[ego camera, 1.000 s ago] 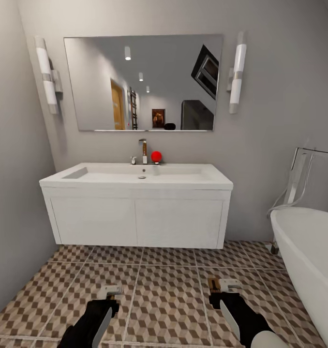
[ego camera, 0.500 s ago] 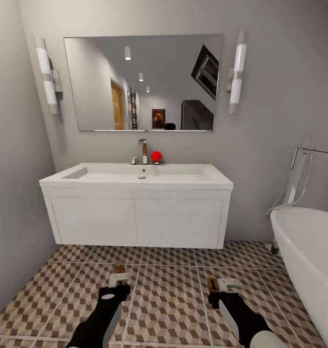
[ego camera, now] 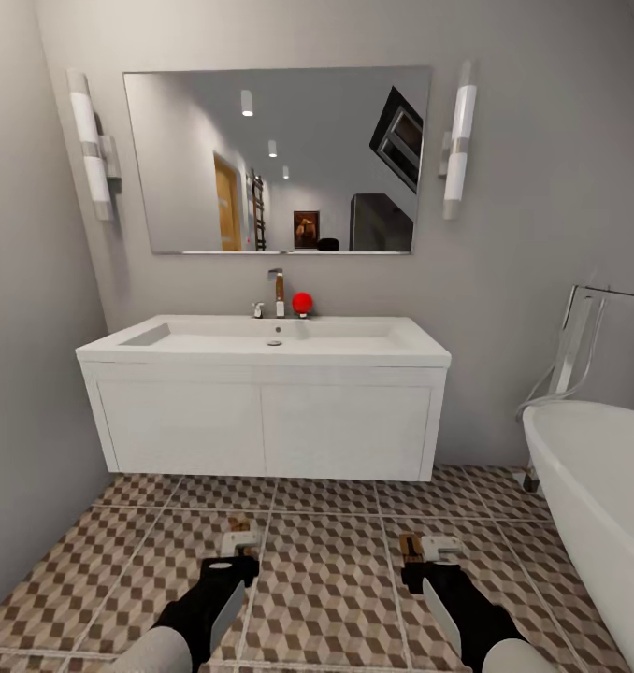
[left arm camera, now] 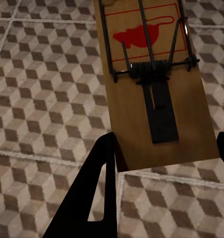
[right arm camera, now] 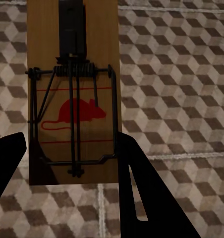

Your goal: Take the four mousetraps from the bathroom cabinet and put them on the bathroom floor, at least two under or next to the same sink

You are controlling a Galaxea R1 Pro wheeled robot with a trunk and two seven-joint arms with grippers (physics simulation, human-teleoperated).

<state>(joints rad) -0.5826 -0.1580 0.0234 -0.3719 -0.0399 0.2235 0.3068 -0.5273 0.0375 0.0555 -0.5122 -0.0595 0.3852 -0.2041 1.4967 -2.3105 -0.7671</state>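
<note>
With each gripper (ego camera: pixel 239 543) (ego camera: pixel 432 549) clamping trap (left arm camera: pixel 151 84) (right arm camera: pixel 72 89), I hold both near sink (ego camera: pixel 261 341), above floor (ego camera: pixel 326 579).

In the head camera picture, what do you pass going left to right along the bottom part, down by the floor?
Left gripper holding a mousetrap → bare patterned floor → right gripper holding another mousetrap → white bathtub.
</note>
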